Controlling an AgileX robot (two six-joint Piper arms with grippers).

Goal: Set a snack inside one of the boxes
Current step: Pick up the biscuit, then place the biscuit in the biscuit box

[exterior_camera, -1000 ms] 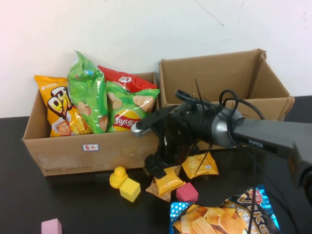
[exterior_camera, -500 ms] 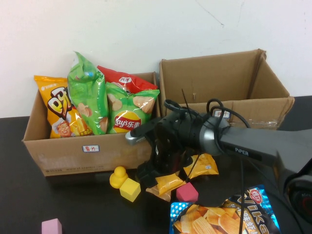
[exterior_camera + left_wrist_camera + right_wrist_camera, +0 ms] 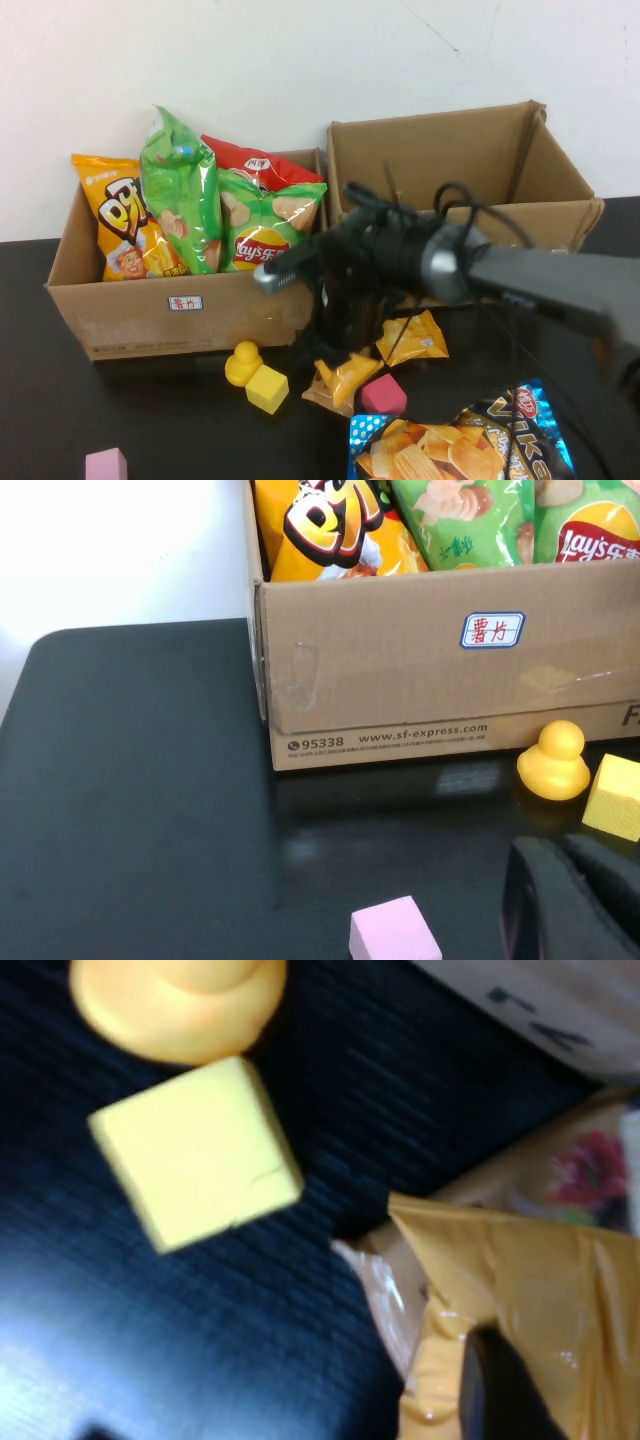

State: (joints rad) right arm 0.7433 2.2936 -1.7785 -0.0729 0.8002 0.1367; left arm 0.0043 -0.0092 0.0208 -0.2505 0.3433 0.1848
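My right gripper [image 3: 335, 352] is low over the table in front of the two boxes, shut on a small orange snack packet [image 3: 347, 377] that tilts up at one end. In the right wrist view one dark finger [image 3: 497, 1392] presses into that packet [image 3: 520, 1290]. A second orange packet [image 3: 415, 338] lies just to its right. The left cardboard box [image 3: 130, 312] is packed with chip bags; the right cardboard box [image 3: 450, 160] looks empty. My left gripper [image 3: 572, 905] shows only in the left wrist view, shut and empty, high over the table, with a pink cube [image 3: 393, 932] in view below.
A yellow duck [image 3: 241, 362], a yellow cube [image 3: 266, 388] and a magenta cube [image 3: 383, 395] lie round the held packet. A big blue chip bag [image 3: 462, 440] lies at the front. A pink cube [image 3: 105, 466] is at the front left.
My right gripper came down and closed on the orange packet, then rose a little; the packet now stands tilted instead of lying flat. The left arm has not moved.
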